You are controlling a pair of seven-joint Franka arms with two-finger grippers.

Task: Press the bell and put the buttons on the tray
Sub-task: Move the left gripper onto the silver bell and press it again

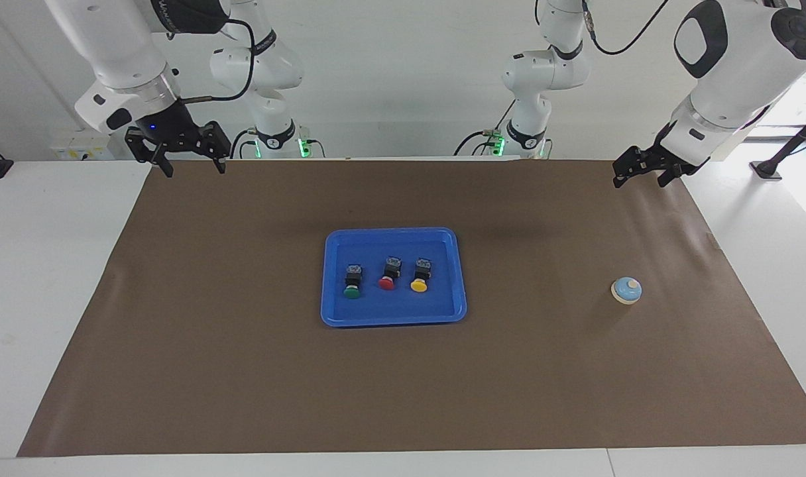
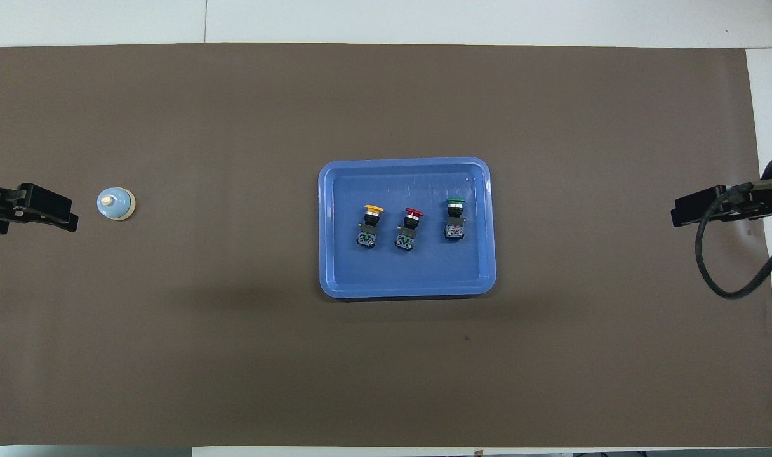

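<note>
The blue tray (image 1: 393, 319) sits in the middle of the brown mat; it also shows in the overhead view (image 2: 405, 289). Three buttons lie on their sides in it in a row: green (image 1: 352, 281) (image 2: 454, 219), red (image 1: 388, 273) (image 2: 410, 225), yellow (image 1: 420, 275) (image 2: 371, 222). The light-blue bell (image 1: 626, 290) (image 2: 115, 204) stands on the mat toward the left arm's end. My left gripper (image 1: 643, 177) (image 2: 46, 216) is open, empty and raised over the mat's edge, clear of the bell. My right gripper (image 1: 194, 165) (image 2: 697, 212) is open, empty and raised over the mat's edge at the right arm's end.
The brown mat (image 1: 244, 371) covers most of the white table (image 1: 52, 278). A black cable (image 2: 729, 279) hangs from the right arm over the mat's end. Both arm bases (image 1: 529, 132) stand at the table's edge.
</note>
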